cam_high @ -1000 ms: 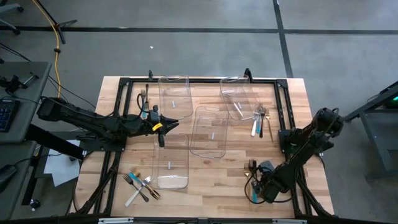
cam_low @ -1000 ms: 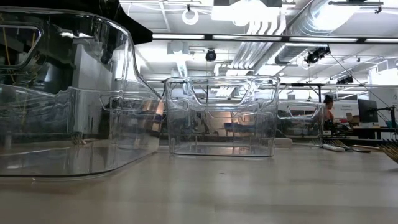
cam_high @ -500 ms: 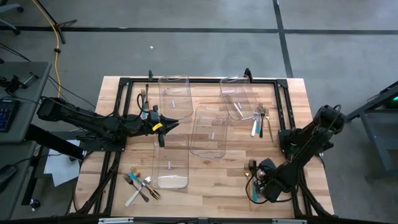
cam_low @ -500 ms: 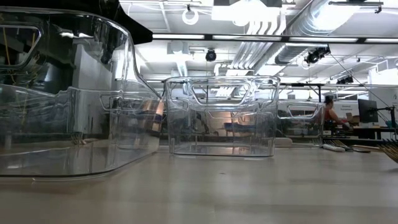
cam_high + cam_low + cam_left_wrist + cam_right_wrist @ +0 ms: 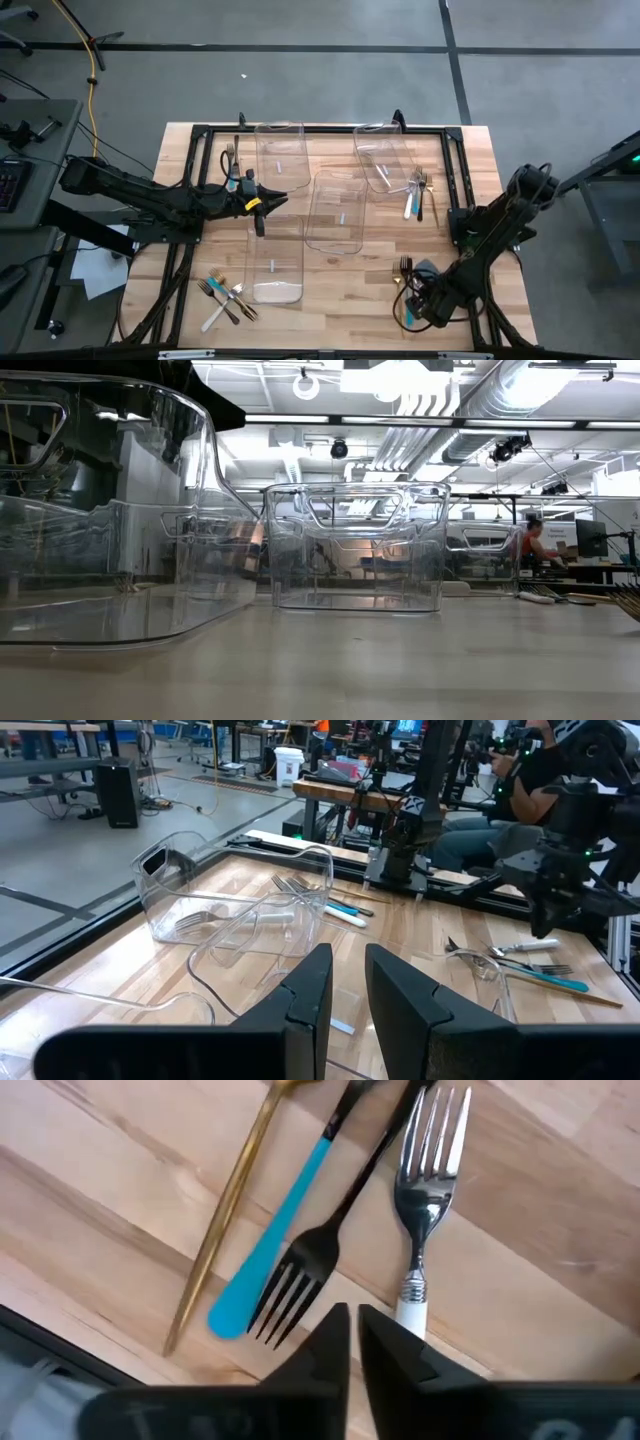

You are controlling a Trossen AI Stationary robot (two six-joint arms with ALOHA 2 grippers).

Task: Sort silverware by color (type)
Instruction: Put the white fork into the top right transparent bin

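The silverware lies in small heaps on the wooden table. One heap (image 5: 405, 272) is at the near right, and my right gripper (image 5: 415, 305) hangs over it, pointing down, shut with nothing between its fingers. Below my right gripper (image 5: 353, 1325) lie a black fork (image 5: 310, 1260), a teal handle (image 5: 280, 1230), a gold utensil (image 5: 225, 1220) and a silver fork (image 5: 432, 1150), all flat on the wood. Other heaps lie at the near left (image 5: 225, 297), far right (image 5: 420, 190) and far left (image 5: 232, 155). My left gripper (image 5: 262, 203) waits at mid-left, narrowly open and holding nothing.
Several clear plastic bins stand on the table: far left (image 5: 279, 160), far right (image 5: 385, 160), middle (image 5: 337, 212) and near left (image 5: 274, 262). A black frame (image 5: 320, 128) runs round the table edge. A person (image 5: 530, 540) sits in the room behind.
My right gripper has risen a little above the near-right heap and rolled slightly about its own axis. The silverware under it stays flat on the table.
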